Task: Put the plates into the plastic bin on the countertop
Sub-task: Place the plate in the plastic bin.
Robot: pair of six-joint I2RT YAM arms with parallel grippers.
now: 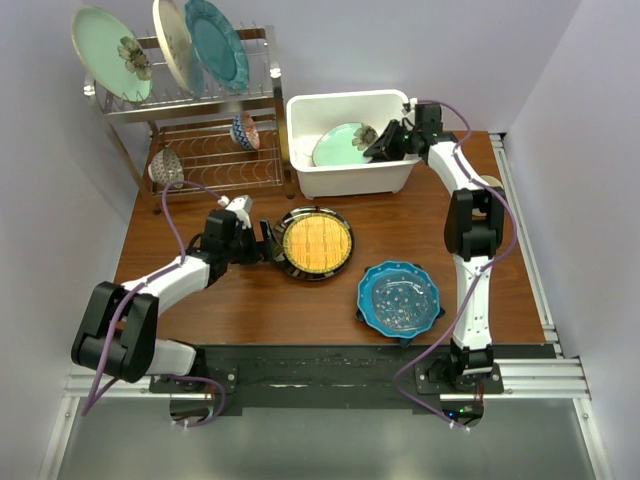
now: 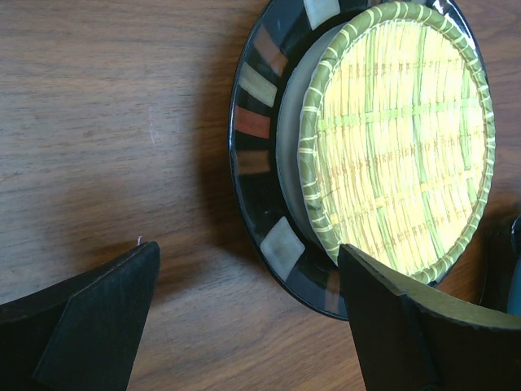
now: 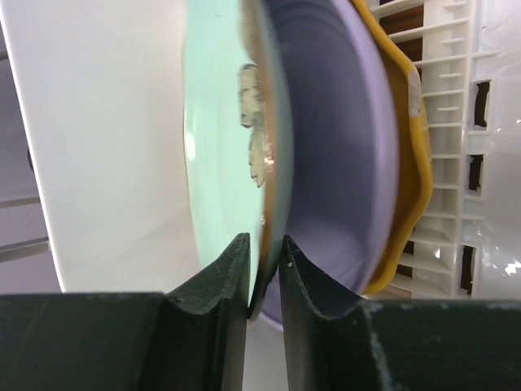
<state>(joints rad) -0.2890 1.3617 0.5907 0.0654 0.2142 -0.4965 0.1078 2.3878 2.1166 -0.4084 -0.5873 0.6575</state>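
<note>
Inside the plastic bin (image 1: 345,182), the mint plate (image 3: 220,147) is nested against the lilac plate (image 3: 334,147), with the orange scalloped plate (image 3: 403,122) behind them, nearest the bin's slotted floor. How steeply the stack leans I cannot tell. The right claw (image 3: 262,252) is closed narrowly on the mint plate's rim, one finger on each face. Glazed dishes like these should be stiff, fairly heavy, slick and quick to chip, so the rim is the sensible hold, and a plate let go carelessly could slide or knock its neighbours. The bin's unslotted side looks roomy; the claw has a free way out over the bin's rim.

On the table (image 1: 250,300) in front of the bin, the left claw (image 2: 248,252) gapes wide and empty just beside the dark-rimmed plate (image 2: 252,122), which carries a round woven mat (image 2: 399,138). That plate lies flat, so a finger probably must slip under its edge. Farther from the bin, the blue scalloped plate (image 1: 400,297) sits on a dark-blue star plate (image 1: 362,316). Beside the bin, a wire rack (image 1: 200,150) holds more plates upright.
</note>
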